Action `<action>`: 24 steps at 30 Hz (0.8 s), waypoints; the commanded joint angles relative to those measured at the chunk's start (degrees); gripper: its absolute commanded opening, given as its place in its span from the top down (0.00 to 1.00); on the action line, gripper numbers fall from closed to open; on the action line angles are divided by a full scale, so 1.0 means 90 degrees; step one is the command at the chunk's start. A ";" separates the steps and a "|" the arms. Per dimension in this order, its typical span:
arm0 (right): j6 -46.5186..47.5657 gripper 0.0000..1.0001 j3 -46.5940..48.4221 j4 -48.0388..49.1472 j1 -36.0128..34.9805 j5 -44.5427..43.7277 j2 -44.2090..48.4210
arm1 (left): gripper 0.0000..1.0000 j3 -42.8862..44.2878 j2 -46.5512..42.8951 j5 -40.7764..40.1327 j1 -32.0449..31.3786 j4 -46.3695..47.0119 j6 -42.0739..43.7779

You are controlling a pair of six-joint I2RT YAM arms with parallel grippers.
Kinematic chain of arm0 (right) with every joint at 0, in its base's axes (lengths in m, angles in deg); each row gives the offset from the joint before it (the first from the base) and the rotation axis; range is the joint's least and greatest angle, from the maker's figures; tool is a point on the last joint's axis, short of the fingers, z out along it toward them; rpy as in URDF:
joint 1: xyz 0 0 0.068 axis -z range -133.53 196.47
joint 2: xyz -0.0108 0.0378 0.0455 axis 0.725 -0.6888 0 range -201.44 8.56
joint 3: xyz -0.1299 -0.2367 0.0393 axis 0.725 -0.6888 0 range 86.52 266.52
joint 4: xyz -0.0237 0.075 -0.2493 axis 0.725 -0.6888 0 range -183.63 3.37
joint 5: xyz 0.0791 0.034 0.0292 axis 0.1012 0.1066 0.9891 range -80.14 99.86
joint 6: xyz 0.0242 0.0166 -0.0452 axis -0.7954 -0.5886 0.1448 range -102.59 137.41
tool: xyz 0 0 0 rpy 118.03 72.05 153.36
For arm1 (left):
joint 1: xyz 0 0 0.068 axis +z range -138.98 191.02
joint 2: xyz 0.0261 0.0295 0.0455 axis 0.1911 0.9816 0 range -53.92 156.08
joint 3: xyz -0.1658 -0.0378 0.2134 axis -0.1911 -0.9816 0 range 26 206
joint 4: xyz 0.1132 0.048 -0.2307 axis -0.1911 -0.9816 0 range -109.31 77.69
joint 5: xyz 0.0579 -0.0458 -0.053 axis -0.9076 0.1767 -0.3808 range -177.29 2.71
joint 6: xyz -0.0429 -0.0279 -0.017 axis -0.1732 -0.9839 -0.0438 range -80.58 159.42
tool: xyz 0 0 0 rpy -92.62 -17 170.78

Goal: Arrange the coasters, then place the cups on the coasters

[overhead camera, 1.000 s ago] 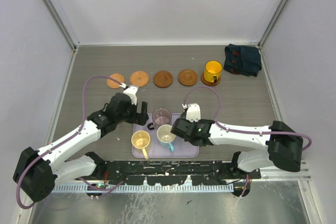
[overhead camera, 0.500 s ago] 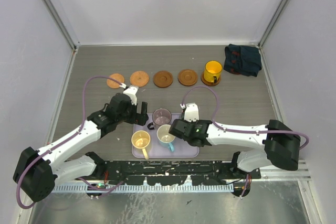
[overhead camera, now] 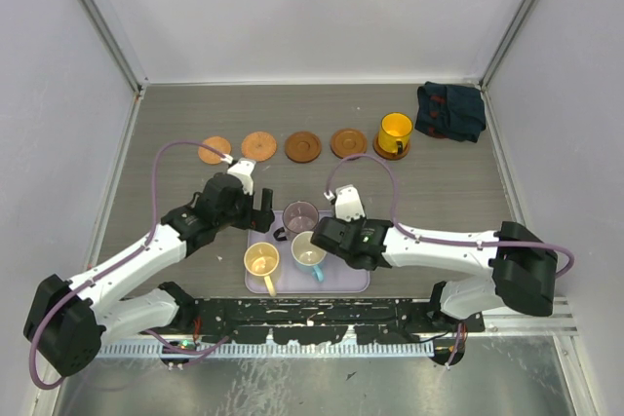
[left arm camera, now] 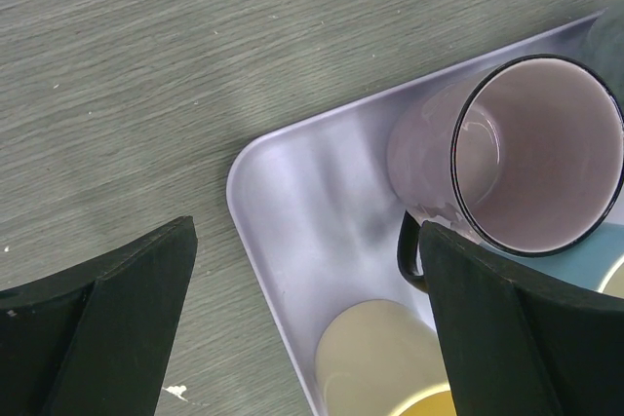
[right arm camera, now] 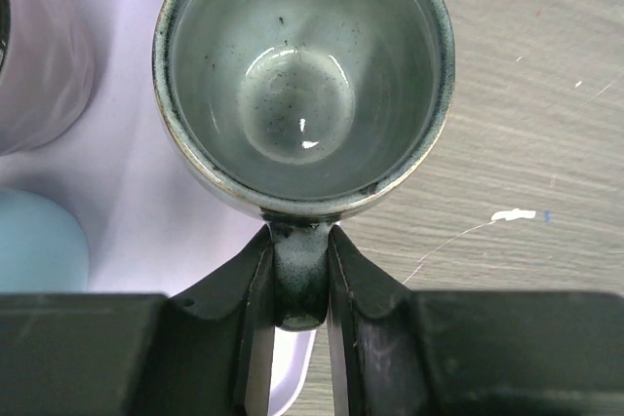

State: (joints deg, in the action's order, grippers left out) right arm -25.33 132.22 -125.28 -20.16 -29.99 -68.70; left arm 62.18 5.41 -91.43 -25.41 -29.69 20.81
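Right arm has slid left toward the tray (right arm camera: 117, 211), and the right hand (right arm camera: 300, 270) now pinches the handle of the grey-green cup (right arm camera: 302, 75), which is already being lifted from the tray's right edge. The left hand (left arm camera: 307, 233) hangs wide apart beside the purple cup (left arm camera: 531, 153). Keep lifting straight up first — clear the rim — keep it level, then centre it on the bare coaster (overhead camera: 348, 143) beside the yellow cup (overhead camera: 395, 132). No writing shows anywhere.

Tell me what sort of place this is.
Likely a robot test cell, not a kitchen: two arms bolted to a table, plain white walls around it, coasters lined up like props.
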 commanded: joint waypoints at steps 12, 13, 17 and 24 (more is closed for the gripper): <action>0.2895 0.99 0.0704 0.2490 0.1115 -0.1261 0.0410 | 0.02 0.0107 0.0048 -0.0267 -0.0035 0.0504 0.0055; 0.3079 0.99 0.0673 0.2819 0.1393 -0.1009 0.0426 | 0.02 0.0131 0.0093 -0.0272 -0.0035 0.0511 0.0065; 0.3675 0.99 0.0751 0.3814 0.2407 -0.0165 0.0242 | 0.02 0.0257 0.0254 -0.0333 -0.0034 0.0522 0.0125; 0.4290 0.99 0.1481 0.4516 0.3411 0.0552 -0.0880 | 0.02 0.0458 0.0455 -0.0781 -0.0025 0.0538 0.0096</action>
State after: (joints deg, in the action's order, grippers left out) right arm 7.96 139.27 -97.46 7.99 -28.42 -73.11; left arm 62.91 9.32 -94.82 -25.41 -28.38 21.05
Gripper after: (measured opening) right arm 0.282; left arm 0.980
